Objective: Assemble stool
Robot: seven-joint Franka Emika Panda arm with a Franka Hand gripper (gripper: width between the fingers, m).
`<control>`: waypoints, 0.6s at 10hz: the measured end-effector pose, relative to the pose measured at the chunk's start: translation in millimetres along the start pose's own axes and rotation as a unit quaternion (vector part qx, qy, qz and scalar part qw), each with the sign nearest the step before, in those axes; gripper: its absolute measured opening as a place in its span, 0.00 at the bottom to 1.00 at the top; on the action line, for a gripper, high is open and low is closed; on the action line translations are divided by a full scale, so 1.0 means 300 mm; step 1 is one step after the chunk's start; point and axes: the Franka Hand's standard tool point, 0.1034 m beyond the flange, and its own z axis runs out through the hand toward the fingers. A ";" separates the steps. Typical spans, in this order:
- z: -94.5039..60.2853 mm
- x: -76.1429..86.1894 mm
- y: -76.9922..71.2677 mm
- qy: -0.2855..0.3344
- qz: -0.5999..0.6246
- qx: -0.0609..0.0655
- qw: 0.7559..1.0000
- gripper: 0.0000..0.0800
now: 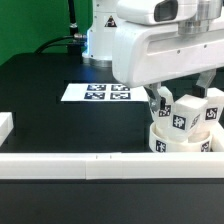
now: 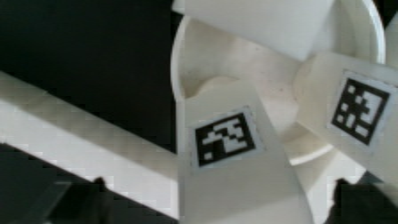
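The stool's round white seat [image 1: 178, 141] lies at the exterior view's right, close to the front rail. Tagged white legs [image 1: 186, 115] [image 1: 212, 108] stand up out of it. My gripper [image 1: 160, 100] hangs over the seat's middle, its fingers reaching down by another leg. In the wrist view that tagged leg [image 2: 230, 141] runs between my dark fingertips [image 2: 79, 196], with a gap on each side. My gripper [image 2: 222, 200] is open around it and grips nothing. A second tagged leg [image 2: 361, 105] and the seat [image 2: 240, 80] lie beyond.
The marker board [image 1: 97, 92] lies flat on the black table behind the seat. A long white rail [image 1: 90, 165] [image 2: 71, 120] runs along the front. A white block [image 1: 5, 125] sits at the exterior view's left edge. The arm's white body fills the upper right.
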 end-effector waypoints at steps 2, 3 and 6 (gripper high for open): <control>0.001 0.000 0.000 0.000 0.001 0.000 1.000 0.47; 0.001 0.000 0.000 0.000 0.001 0.000 1.000 0.42; 0.001 0.000 0.000 0.000 0.026 0.000 1.000 0.42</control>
